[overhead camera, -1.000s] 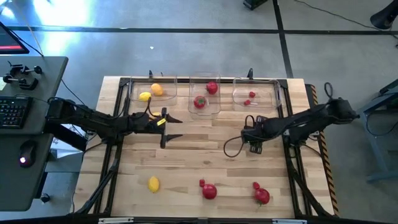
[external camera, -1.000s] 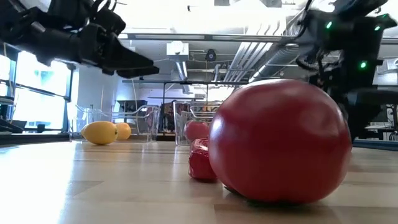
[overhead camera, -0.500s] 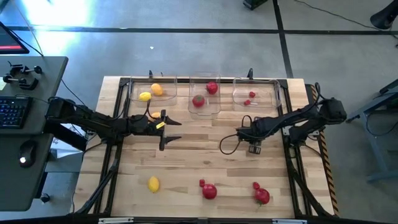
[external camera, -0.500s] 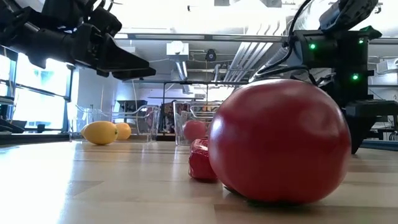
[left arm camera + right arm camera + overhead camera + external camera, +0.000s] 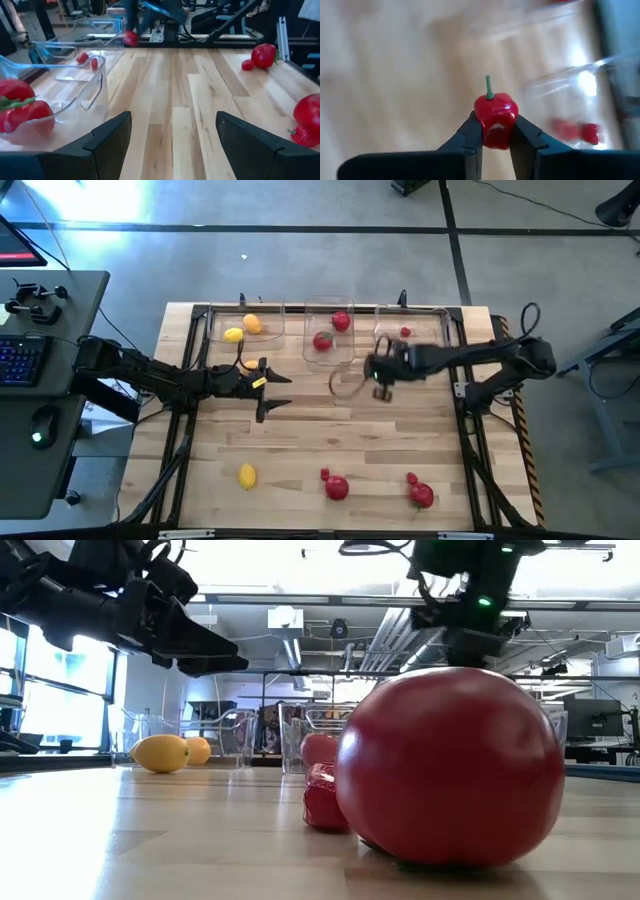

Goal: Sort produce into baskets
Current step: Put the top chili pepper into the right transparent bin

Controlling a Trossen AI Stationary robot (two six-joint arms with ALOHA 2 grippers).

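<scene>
The pale wooden slat tabletop [image 5: 300, 430] stands on a grey workshop floor, with a desk and keyboard off to its left. Along the near edge unsorted produce lies waiting: a yellow lemon-shaped fruit [image 5: 247, 475] at the left, a large round red fruit [image 5: 337, 487] with a tiny red berry [image 5: 324, 474] just beside it in the middle, and another round red fruit [image 5: 421, 496] at the right.

Farther in, the left hand [image 5: 283, 389] hovers over the middle-left of the tabletop with its fingers spread wide and nothing between them.

The change is on the right. A second ago the right hand [image 5: 496, 134] was over the right-centre of the tabletop with its fingers apart; now they have pinched in on a small red pepper-like fruit with a green stem [image 5: 495, 116], and the arm has swung toward the far row. The piece is carried near the gap between the clear middle basket [image 5: 329, 330] and the clear right basket [image 5: 412, 327], so the step has probably passed from picking to delivery. The fruit's long axis runs in line with the fingers, its stem pointing away from the wrist.

At the far left, the clear left basket [image 5: 246, 322] holds two yellow fruits.
</scene>
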